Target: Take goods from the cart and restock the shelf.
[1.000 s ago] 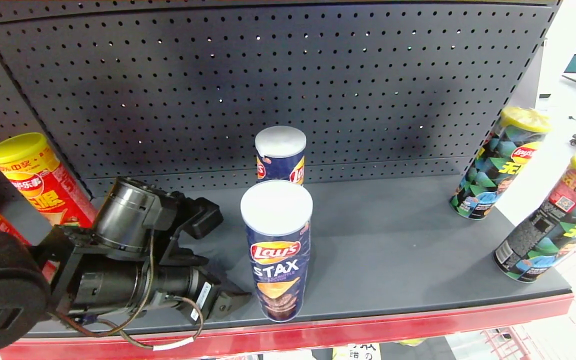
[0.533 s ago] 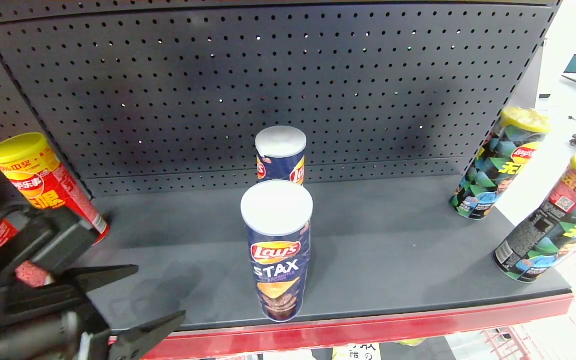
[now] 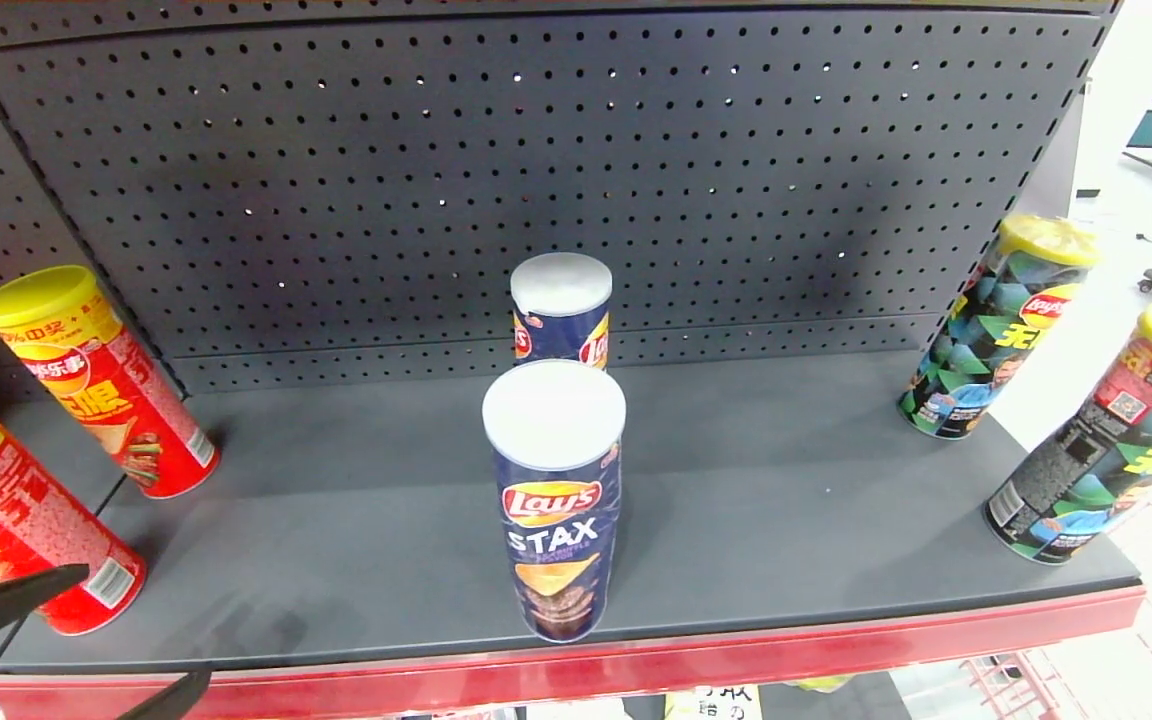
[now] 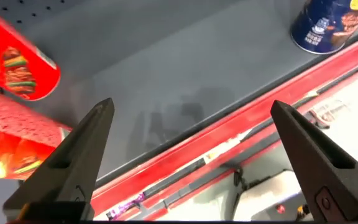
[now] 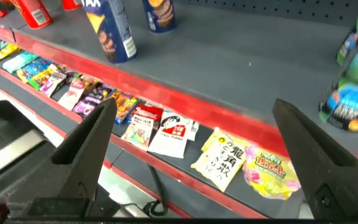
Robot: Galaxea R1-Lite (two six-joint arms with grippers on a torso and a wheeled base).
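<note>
Two blue chip cans stand in the middle of the grey shelf, the front can near the red edge and the back can by the pegboard. My left gripper is open and empty at the shelf's front left corner, beside a red can. The left wrist view has its fingers spread wide over the shelf edge, with the front blue can far off. My right gripper is open and empty, in front of and below the shelf edge, with both blue cans farther off.
A second red can stands at the back left. Two green-and-black cans stand at the right end. Bare shelf lies on both sides of the blue cans. Several snack packets lie on the lower shelf.
My left arm has pulled back from beside the front blue can toward the lower left, leaving its open fingertips at the corner. The cans have not moved.
</note>
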